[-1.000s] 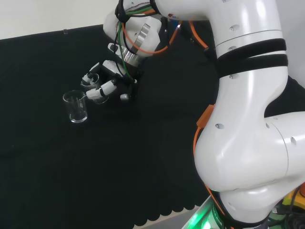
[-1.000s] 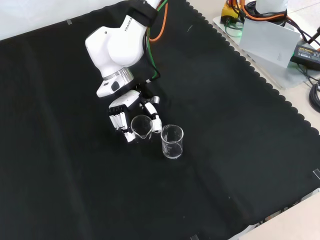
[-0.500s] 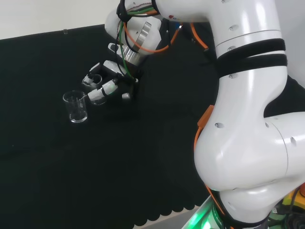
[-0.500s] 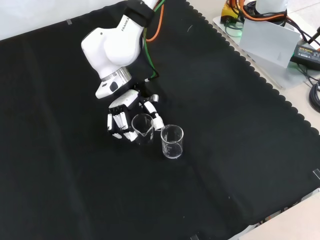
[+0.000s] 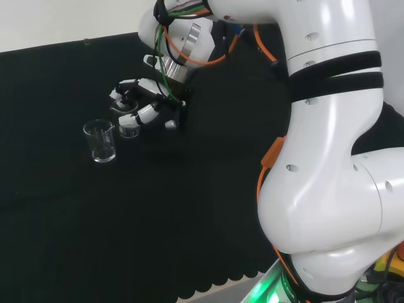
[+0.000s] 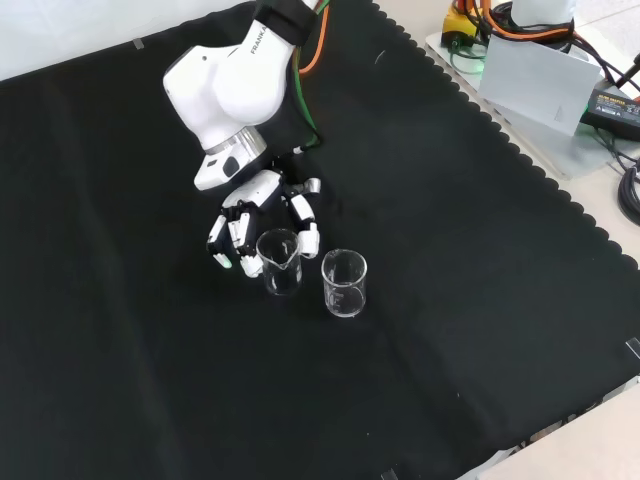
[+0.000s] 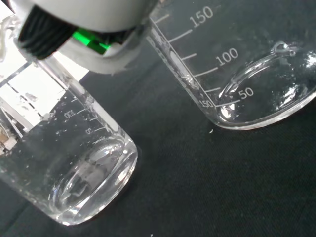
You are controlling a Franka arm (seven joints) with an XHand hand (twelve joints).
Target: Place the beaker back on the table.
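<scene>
Two clear glass beakers stand upright on the black cloth. The smaller spouted beaker [image 6: 281, 270] [image 5: 129, 129] stands just below my hand [image 6: 262, 195] [image 5: 151, 101] in the front view. My hand is open, its fingers [image 6: 228, 240] spread to one side of the rim and its thumb [image 6: 308, 236] to the other, none of them curled round the glass. The second beaker [image 6: 344, 285] [image 5: 101, 142] stands close beside the first, to its right in the front view. The wrist view looks down past a blurred white part of the hand [image 7: 84, 24] at one beaker's base [image 7: 74, 173] and the other's marked wall [image 7: 237, 74].
The arm's white links [image 5: 328, 158] [image 6: 225, 90] rise behind the hand. A grey box [image 6: 535, 75] with cables sits beyond the cloth's scalloped edge at the front view's top right. Black cloth [image 6: 450, 330] lies bare around the two beakers.
My fingers have uncurled from the spouted beaker and spread apart, and the hand has shifted slightly on the level. The beaker stays standing on the cloth. The second beaker has not moved.
</scene>
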